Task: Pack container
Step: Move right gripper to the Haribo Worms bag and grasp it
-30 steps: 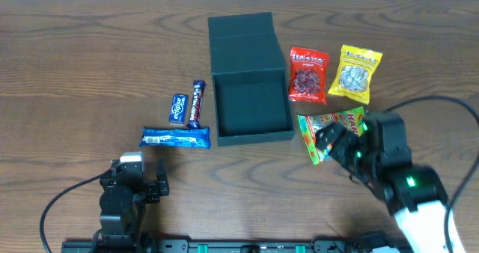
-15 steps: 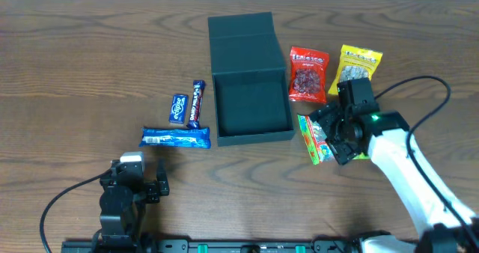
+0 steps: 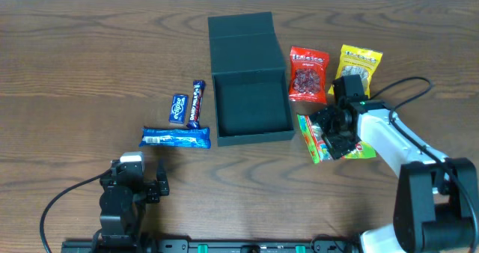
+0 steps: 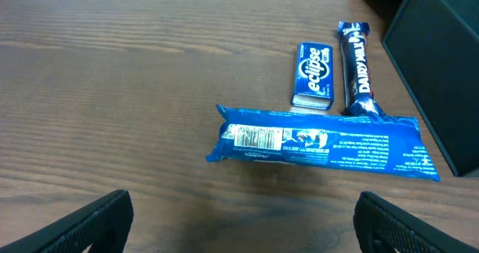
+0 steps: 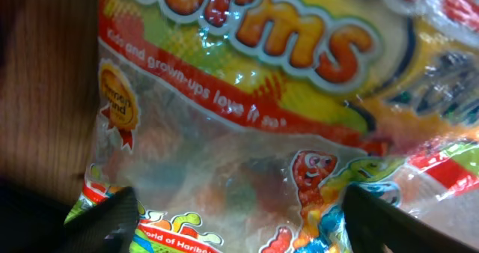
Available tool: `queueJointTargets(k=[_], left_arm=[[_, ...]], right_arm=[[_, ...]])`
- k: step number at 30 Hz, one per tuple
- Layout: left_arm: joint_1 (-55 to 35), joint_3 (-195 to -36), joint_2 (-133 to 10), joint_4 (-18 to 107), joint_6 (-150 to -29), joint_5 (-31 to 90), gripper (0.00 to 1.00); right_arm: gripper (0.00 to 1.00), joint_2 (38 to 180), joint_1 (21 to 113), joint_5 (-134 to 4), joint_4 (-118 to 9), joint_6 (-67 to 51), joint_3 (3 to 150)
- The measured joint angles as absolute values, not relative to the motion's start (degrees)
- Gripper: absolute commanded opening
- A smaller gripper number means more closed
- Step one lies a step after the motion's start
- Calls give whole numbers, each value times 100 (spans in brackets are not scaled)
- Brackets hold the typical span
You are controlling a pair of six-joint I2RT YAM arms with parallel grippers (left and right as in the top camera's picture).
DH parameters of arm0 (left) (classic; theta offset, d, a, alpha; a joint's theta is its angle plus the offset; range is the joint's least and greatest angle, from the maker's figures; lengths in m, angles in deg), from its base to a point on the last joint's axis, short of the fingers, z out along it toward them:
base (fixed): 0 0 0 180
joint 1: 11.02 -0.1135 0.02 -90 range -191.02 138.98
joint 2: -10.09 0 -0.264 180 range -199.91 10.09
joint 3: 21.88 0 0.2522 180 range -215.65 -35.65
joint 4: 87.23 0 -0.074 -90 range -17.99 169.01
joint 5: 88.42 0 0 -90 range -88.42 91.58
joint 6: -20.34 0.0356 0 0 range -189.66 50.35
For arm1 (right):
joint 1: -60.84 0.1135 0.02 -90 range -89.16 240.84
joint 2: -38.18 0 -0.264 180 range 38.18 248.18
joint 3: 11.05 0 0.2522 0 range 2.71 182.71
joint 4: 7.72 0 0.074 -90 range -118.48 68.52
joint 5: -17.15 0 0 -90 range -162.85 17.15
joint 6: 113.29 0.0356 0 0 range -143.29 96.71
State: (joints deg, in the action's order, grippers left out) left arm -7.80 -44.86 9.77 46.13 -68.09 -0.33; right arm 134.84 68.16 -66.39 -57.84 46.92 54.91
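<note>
R gripper [image 3: 333, 131] hangs w/ jaws spread directly over the gummy-worm pkt [image 3: 310, 139]. In the wrist view the two fingers [image 5: 105, 215] flank the printed film, and contact cannot be told. Cf. 0.5 s ago: the R wrist has shifted slightly toward the far edge and the container, w/ the claw over the same pkt. Cf. 1.0 s ago: it stood at the pkt's near corner. The pkt itself is unmoved. Just beyond it lie the red snack pkt [image 3: 308, 75] and the yellow snack pkt [image 3: 360, 69]. The container [image 3: 251, 137] sits mid-table just beside the gummy-worm pkt, open, w/ its lid flap [image 3: 241, 32] laid back on the far side. Past it, on the L arm's side, lie the Dairy Milk bar [image 3: 197, 103], the Eclipse box [image 3: 179, 108] and the long blue pkt [image 3: 176, 138]. L gripper [image 4: 243, 200], unchanged, rests near the front edge w/ jaws spread, holding nothing, facing the long blue pkt.
</note>
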Motion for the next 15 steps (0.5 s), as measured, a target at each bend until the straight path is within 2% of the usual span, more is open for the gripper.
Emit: queueJointTargets(k=[1, 3, 5, 9, 10, 15], left_arm=[[-780, -4486, 977, 4611, -6809, -33, 95], [-780, -4486, 977, 4613, -6809, -33, 95], [-782, -4486, 977, 4611, -6809, -33, 95], [-782, -4486, 977, 4613, -6809, -33, 95], [-782, -4486, 977, 4613, -6809, -33, 95], [-782, -4486, 977, 4613, -6809, -33, 95]], right_arm=[[72, 13527, 6802, -6610, -5764, 4690, 5516], [54, 13639, 6754, -6514, -5718, 4727, 5579], [44, 13720, 6737, -6444, -5692, 4697, 5620], [4, 13799, 6706, -6311, -5637, 4677, 5708], [1, 13799, 6702, -6283, -5640, 4646, 5721], [1, 13814, 6695, -6252, -5725, 4642, 5769]])
